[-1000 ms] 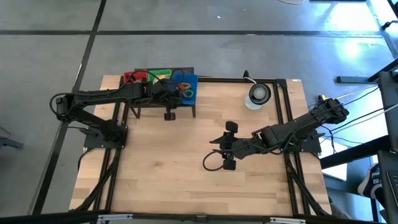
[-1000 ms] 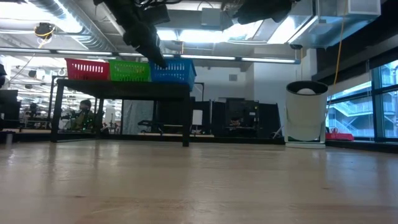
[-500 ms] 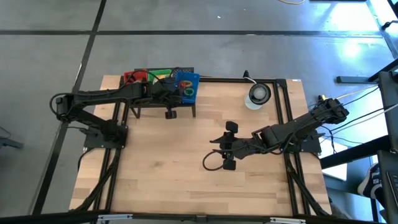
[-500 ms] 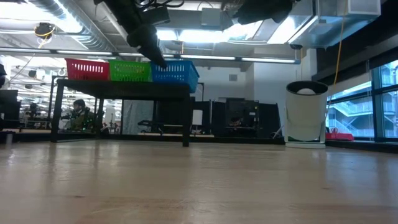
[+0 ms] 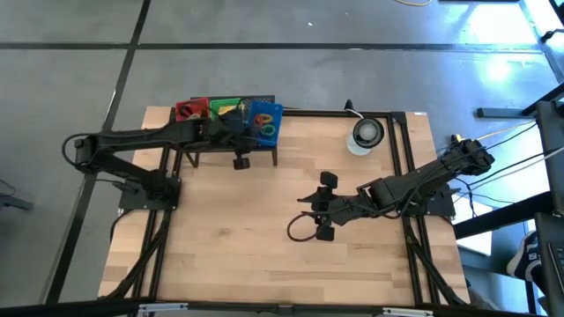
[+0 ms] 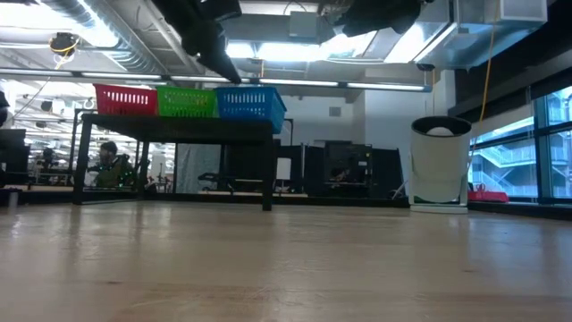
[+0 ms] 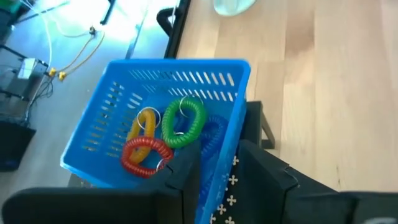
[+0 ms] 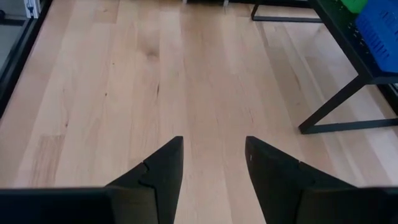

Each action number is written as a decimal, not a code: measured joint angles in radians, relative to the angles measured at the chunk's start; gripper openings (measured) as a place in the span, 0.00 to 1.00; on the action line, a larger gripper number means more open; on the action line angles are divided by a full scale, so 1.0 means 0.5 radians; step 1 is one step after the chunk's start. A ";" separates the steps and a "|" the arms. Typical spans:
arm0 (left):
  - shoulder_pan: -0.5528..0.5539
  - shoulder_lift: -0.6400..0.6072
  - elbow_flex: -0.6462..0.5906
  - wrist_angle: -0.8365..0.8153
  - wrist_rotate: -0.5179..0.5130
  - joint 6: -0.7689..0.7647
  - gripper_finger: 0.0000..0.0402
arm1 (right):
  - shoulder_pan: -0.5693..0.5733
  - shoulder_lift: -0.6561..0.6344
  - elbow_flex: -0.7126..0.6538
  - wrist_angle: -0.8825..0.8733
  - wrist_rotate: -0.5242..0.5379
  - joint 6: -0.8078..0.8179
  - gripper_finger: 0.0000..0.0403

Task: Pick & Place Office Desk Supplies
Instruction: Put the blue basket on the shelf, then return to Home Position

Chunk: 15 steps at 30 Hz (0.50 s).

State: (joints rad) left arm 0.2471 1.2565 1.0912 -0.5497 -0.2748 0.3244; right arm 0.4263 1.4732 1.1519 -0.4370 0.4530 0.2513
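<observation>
The left gripper [image 7: 217, 171] has parted its fingers and risen above the blue basket [image 7: 106, 124], which sits tilted just beneath it. The coiled loops [image 7: 163, 134] inside suggest a finished drop; the right gripper [image 8: 211, 165] waits open.

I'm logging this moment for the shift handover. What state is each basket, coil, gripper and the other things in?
blue basket: on the black rack, tilted, holding four coils
green coil: lying in the blue basket
yellow coil: lying beside the green one
red coil: lying in the blue basket
green basket: upright on the rack
red basket: upright on the rack
left gripper: open, over the blue basket's rim
right gripper: open, empty, above bare table
white cup: standing upright
</observation>
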 joint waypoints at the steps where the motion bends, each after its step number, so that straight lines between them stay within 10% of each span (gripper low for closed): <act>1: -0.010 -0.019 0.000 0.000 -0.001 0.000 0.26 | 0.000 0.000 0.000 -0.002 0.000 -0.015 0.43; 15: -0.244 -0.383 0.000 -0.001 0.015 -0.590 0.25 | 0.000 0.000 0.000 0.001 0.001 -0.215 0.43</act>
State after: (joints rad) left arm 0.1250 1.0649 1.0912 -0.5502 -0.2672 0.0295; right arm 0.4263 1.4732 1.1519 -0.4366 0.4535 0.1436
